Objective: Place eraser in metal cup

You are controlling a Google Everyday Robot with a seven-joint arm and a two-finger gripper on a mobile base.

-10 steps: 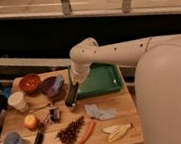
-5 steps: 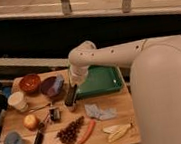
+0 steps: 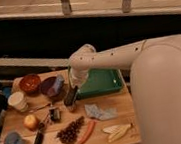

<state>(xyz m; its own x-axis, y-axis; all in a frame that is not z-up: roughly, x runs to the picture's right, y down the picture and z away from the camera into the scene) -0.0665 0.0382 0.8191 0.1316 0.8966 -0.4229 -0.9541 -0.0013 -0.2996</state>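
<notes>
Colours on the light wooden table (image 3: 124,113)

White robot arm with shut gripper (image 3: 72,90) over the dark grey-black flat eraser (image 3: 70,96) and shiny silver metal cup (image 3: 71,107); green rectangular tray (image 3: 101,81) by the far edge; orange carrot (image 3: 86,132) near the front edge.

A smooth white arm (image 3: 113,57) with rounded joints and small dark dots leads to a dark gripper (image 3: 71,100) over the table.

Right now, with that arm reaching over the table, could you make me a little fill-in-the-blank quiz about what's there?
1. The claw hangs over the wooden table, its jaws ____ on the eraser.
2. The tray behind the arm is coloured ____.
3. The carrot lies right beside the ____ cone.
4. The eraser stands over the small ____ cup.

Missing words: shut; green; pine; metal
</notes>
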